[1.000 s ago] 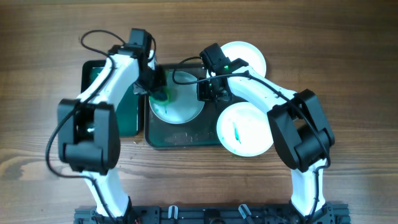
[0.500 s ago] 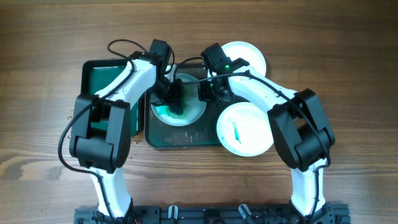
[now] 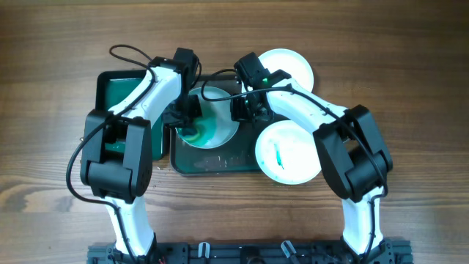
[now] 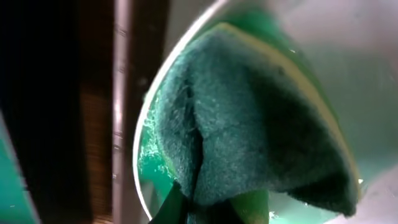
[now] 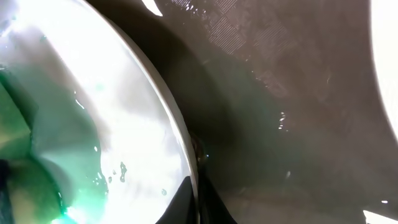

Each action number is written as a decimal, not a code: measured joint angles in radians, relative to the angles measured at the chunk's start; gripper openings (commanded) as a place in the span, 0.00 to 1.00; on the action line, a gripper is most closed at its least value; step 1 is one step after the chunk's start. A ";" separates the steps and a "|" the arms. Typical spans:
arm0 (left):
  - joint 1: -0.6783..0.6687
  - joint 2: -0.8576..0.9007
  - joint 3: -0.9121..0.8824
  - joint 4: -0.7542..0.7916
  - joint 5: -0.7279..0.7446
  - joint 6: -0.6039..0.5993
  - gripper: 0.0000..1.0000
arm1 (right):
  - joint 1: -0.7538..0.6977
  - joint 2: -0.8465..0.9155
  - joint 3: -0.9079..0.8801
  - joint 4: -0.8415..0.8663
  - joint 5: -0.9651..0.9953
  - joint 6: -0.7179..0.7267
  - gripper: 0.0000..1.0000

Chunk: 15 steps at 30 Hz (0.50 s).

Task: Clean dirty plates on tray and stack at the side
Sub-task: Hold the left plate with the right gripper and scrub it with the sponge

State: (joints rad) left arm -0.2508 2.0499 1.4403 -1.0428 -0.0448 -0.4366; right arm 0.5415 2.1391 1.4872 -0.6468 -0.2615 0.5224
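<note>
Left hand (image 3: pixel 189 123): closed on a dark green sponge (image 4: pixel 249 124), which it presses onto the left part of the centre plate (image 3: pixel 220 126). In the left wrist view the sponge is folded and fills most of the frame, bearing against the plate just inside its left rim. A teal-green wet film covers the plate around it.

Right hand (image 3: pixel 245 108): at the right rim of the same plate. In the right wrist view its dark fingertips (image 5: pixel 186 202) pinch the white rim from both sides, so the jaws are narrow and hold the plate. Droplets and a green tint show on the plate's inner face.

Centre plate: lies inside the tray (image 3: pixel 220 163), in its far half. The tray's near half is bare and shows wet reflections.

Near plate (image 3: pixel 297 158): to the right of the tray, its left edge overlapping the tray's right rim. It bears a short teal-green smear (image 3: pixel 278 155) left of its middle.

Far plate (image 3: pixel 293 67): rests on the wooden surface (image 3: pixel 410 88) past the tray's far right corner. It is partly hidden by the right arm and appears clean where visible.

Bright-green tray (image 3: pixel 117 92): just beside the dark tray on its left, largely covered by the left arm.
</note>
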 measured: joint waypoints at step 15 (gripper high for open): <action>0.014 0.013 0.000 0.251 0.343 0.258 0.04 | -0.006 0.000 0.000 -0.007 -0.001 0.000 0.04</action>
State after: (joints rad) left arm -0.2367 2.0628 1.4403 -0.7918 0.2977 -0.1787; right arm 0.5358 2.1395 1.4876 -0.6537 -0.2623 0.5228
